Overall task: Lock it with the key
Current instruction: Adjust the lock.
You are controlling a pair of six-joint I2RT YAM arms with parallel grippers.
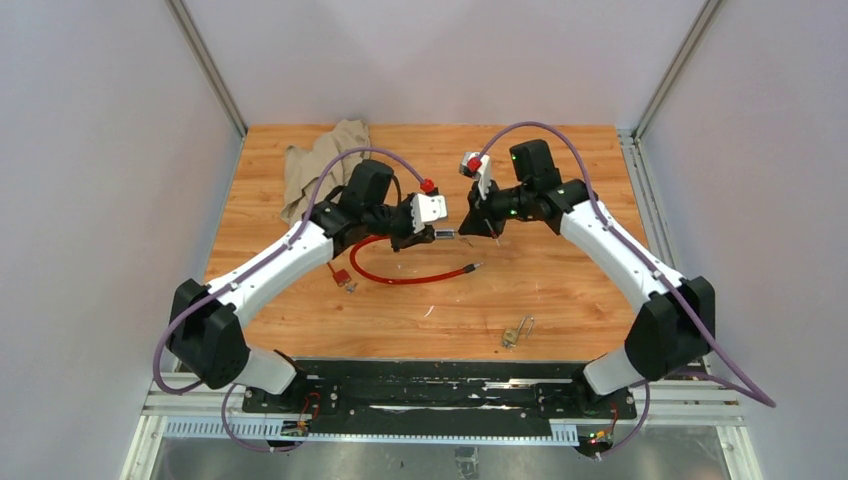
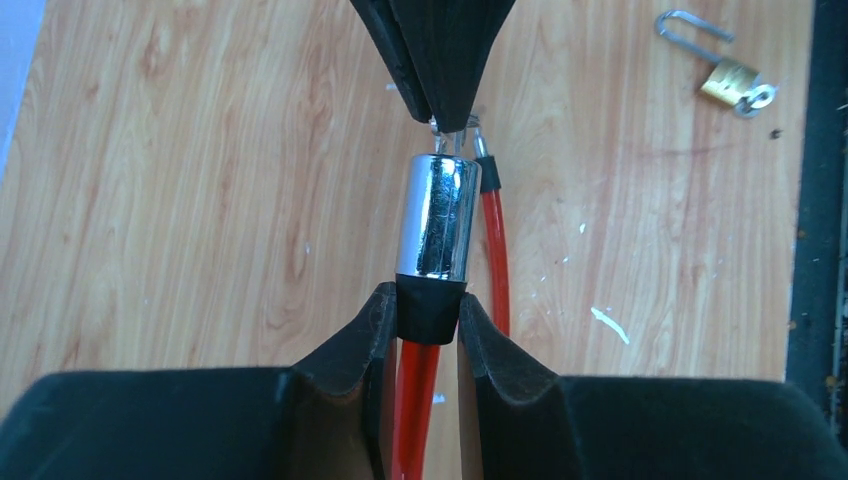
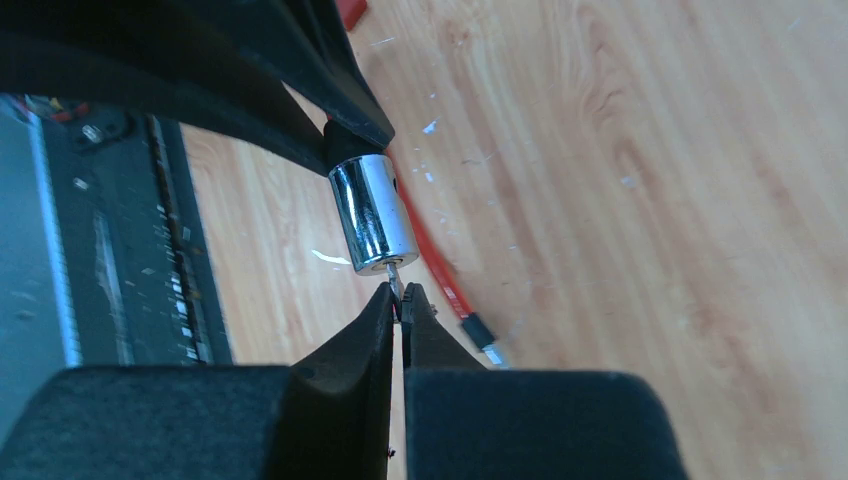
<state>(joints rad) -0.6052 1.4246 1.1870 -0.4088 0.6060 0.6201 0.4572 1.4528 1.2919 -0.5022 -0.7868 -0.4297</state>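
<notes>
The cable lock's chrome cylinder (image 2: 437,215) (image 3: 373,213) (image 1: 445,235) hangs above the table. My left gripper (image 2: 427,305) (image 1: 430,236) is shut on the black collar at its base, where the red cable (image 2: 415,400) (image 1: 400,272) enters. The key (image 3: 394,280) (image 2: 452,128) is a thin silver shaft sticking out of the cylinder's end face. My right gripper (image 3: 402,298) (image 1: 470,228) is shut on it, fingertips almost touching the cylinder. The cable's free metal-tipped end (image 2: 487,172) (image 3: 480,330) (image 1: 473,267) lies loose on the wood beside the cylinder.
A small brass padlock (image 1: 515,333) (image 2: 730,80) lies near the front of the wooden table (image 1: 560,280). A short red tag piece (image 1: 340,275) sits left of the cable loop. A beige cloth (image 1: 320,160) is crumpled at the back left. Grey walls enclose the table.
</notes>
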